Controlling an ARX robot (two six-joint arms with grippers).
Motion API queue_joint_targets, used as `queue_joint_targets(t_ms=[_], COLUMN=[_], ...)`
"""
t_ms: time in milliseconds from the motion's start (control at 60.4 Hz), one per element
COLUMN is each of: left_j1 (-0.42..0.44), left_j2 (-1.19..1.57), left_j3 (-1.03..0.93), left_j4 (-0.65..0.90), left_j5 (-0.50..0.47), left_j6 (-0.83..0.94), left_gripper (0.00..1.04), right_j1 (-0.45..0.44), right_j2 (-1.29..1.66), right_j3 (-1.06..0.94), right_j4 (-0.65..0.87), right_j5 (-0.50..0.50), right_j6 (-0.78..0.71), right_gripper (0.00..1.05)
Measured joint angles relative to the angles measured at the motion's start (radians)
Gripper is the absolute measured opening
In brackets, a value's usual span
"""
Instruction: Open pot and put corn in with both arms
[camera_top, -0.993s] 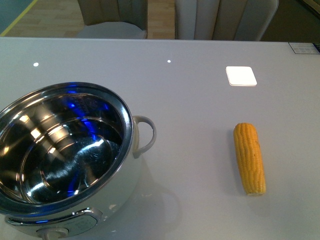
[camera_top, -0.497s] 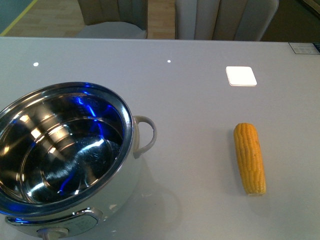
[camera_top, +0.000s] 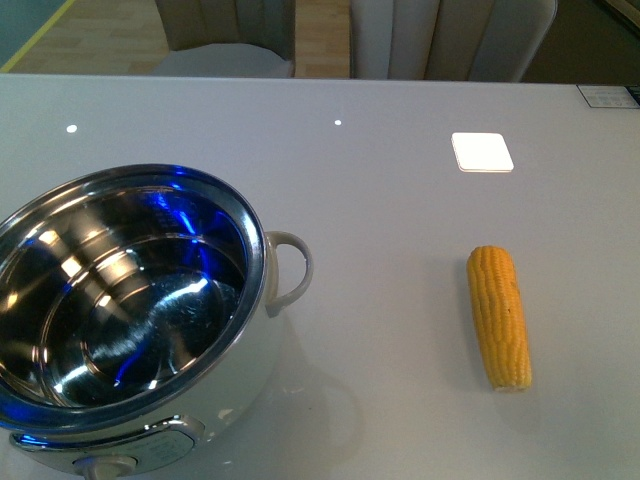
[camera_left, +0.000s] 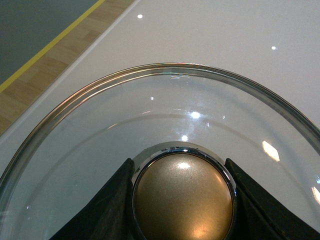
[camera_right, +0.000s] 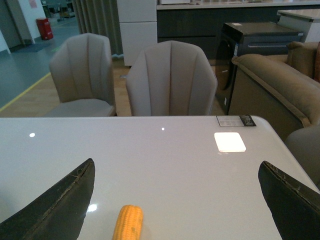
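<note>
The white pot stands open at the front left of the table, its shiny steel inside bare, loop handle toward the middle. The yellow corn lies on the table at the right, lengthwise toward me; its tip shows in the right wrist view. My left gripper is shut on the beige knob of the glass lid, held over the table near its edge. My right gripper is open and empty, above and short of the corn. Neither arm shows in the front view.
A white square of reflected light lies at the back right of the table, with a label at the far right corner. Beige chairs stand behind the table's far edge. A brown sofa is at the right.
Blue reflections inside the pot have shifted slightly. The pot and the corn have not moved.
</note>
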Motion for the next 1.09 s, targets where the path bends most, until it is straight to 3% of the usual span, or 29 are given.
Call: queue_joint_targets(t_ms=[530, 778, 1093], left_j1=[0.005, 0.021, 0.021], left_j2=[0.067, -0.02, -0.5], left_j3=[0.031, -0.036, -0.189], left_j4=[0.007, 0.024, -0.093], left_j5=[0.012, 0.019, 0.085], left_j6=[0.011, 0.005, -0.127], left_gripper=[0.45, 0.99, 0.98], right_j1=[0.0, 0.0, 0.0], right_j2=[0.0, 0.0, 0.0], right_j3=[0.0, 0.0, 0.0], right_j4=[0.0, 0.0, 0.0], right_j5=[0.0, 0.0, 0.0], right_j6=[0.0, 0.0, 0.0], right_gripper=[0.96, 0.96, 0.96])
